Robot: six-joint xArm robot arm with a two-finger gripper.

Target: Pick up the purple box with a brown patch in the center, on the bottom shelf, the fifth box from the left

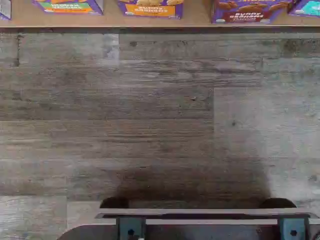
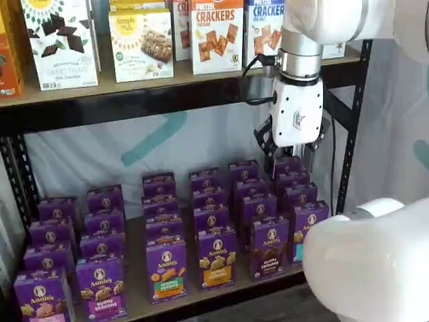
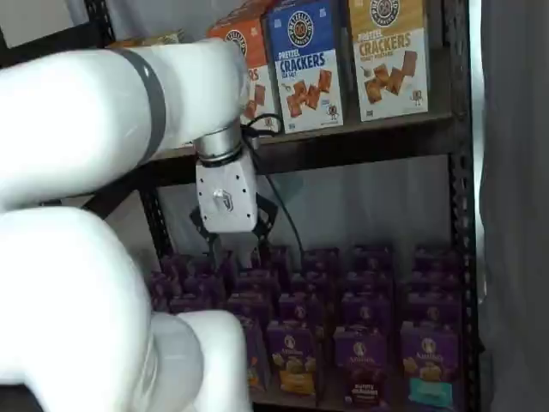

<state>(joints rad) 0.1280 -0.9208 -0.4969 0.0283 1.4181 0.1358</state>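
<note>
The purple box (image 2: 270, 249), an Annie's carton with a dark brown "bunny grahams" band, stands upright at the front of the bottom shelf (image 2: 136, 305). It also shows in a shelf view (image 3: 360, 366) and in the wrist view (image 1: 247, 11) at the shelf's edge. My gripper (image 2: 290, 168) hangs open and empty above the rear cartons of the right-hand columns, higher than and behind the purple box. It also shows in a shelf view (image 3: 233, 249), to the left of the box.
Beside the box stand a purple carton with a yellow band (image 2: 216, 259) and one with a teal patch (image 3: 426, 367). Taller cracker boxes (image 2: 216, 35) fill the upper tier. A black rack post (image 2: 350, 127) stands at the right. My white arm link (image 2: 369, 268) blocks the lower right. Wood-look floor (image 1: 160, 115) lies in front.
</note>
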